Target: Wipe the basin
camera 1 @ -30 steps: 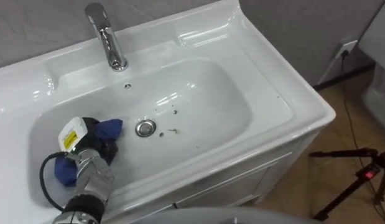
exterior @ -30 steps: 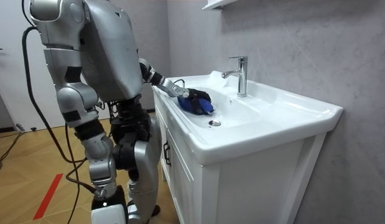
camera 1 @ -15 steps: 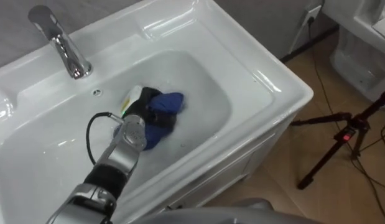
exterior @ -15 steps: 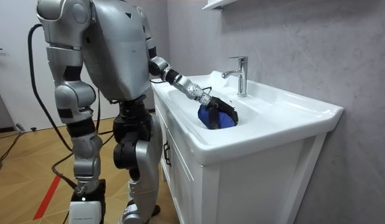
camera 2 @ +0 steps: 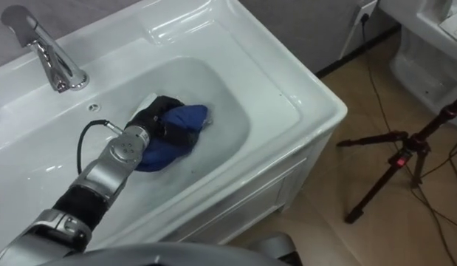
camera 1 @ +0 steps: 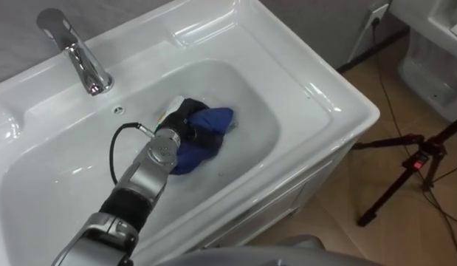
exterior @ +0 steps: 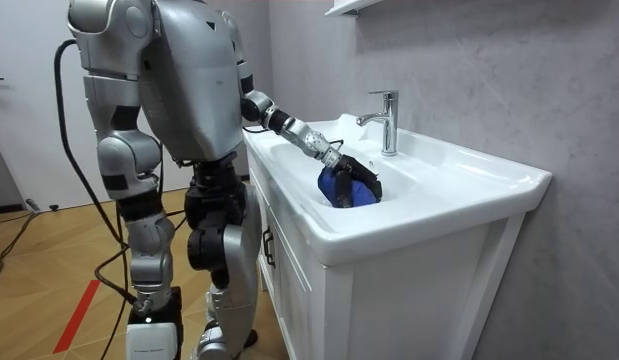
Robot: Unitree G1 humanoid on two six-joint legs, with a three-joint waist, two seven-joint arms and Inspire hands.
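— What is hidden or hard to make out?
— The left hand is seen from the back. Its fingers are curled into the blue cloth, which is bunched on the basin floor, right of centre.
— Where is room left?
— Bare bowl is left toward the left edge, and the right wall is near.
— How is the cloth laid?
— Its long axis runs from the front edge toward the right rear corner.

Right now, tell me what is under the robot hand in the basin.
A blue cloth, gripped by the left robot hand, on the basin floor. Whatever lies under the cloth is covered.
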